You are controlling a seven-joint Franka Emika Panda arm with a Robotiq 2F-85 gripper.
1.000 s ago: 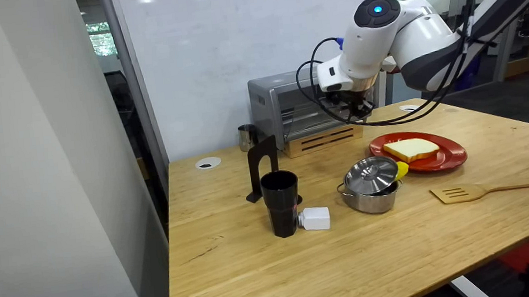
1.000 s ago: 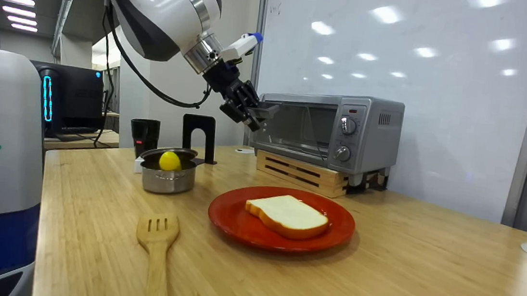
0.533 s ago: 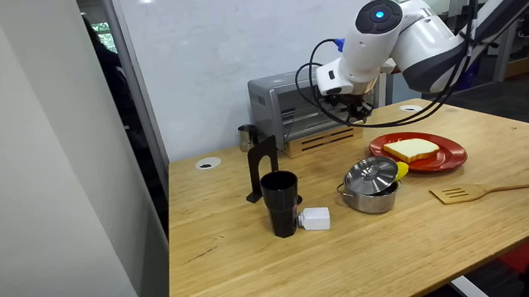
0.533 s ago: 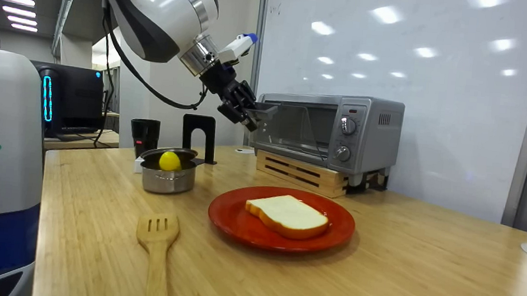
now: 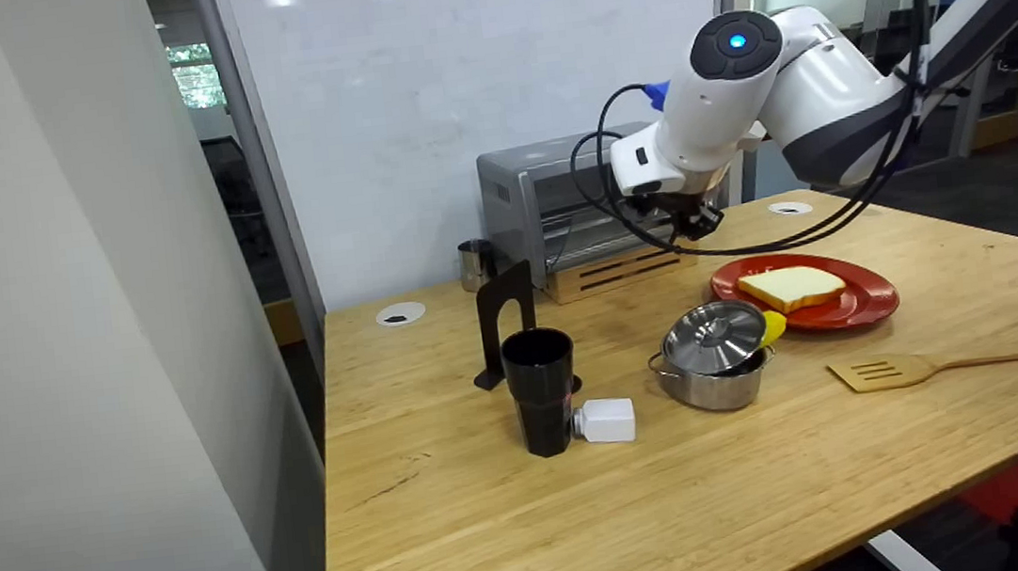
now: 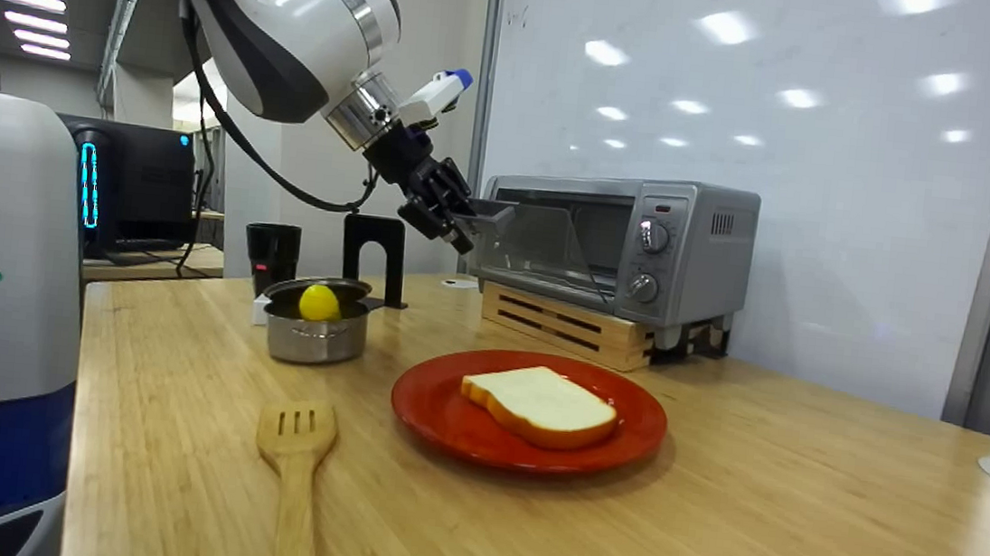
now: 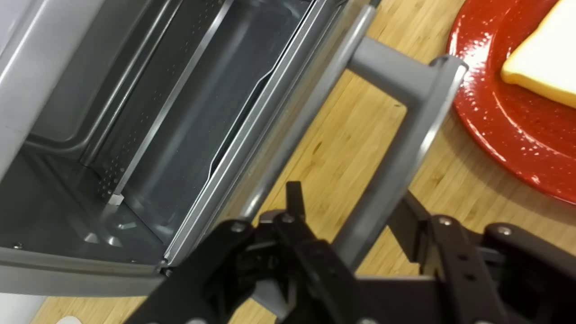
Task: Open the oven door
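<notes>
The oven door (image 6: 544,242), a glass panel with a grey bar handle (image 6: 490,214), is partly open and leans outward from the silver toaster oven (image 6: 706,253). In the wrist view the handle (image 7: 396,166) runs between the fingers, and the oven's inside shows at left. My gripper (image 7: 348,213) is open, with one finger on each side of the handle; whether either touches it I cannot tell. In both exterior views my gripper (image 6: 459,225) is at the handle, in front of the oven; in an exterior view the cables and wrist hide much of the door (image 5: 578,221).
The oven stands on a wooden crate (image 6: 563,325). A red plate (image 6: 427,417) with a bread slice (image 6: 542,405) lies in front. A pot (image 5: 714,392), black cup (image 5: 541,396), black stand (image 5: 488,325), white bottle (image 5: 606,420), spatula (image 5: 896,370) and metal pitcher (image 5: 474,265) stand or lie around.
My gripper has moved down and away from the oven with the handle between its fingers. The oven door has tipped further open.
</notes>
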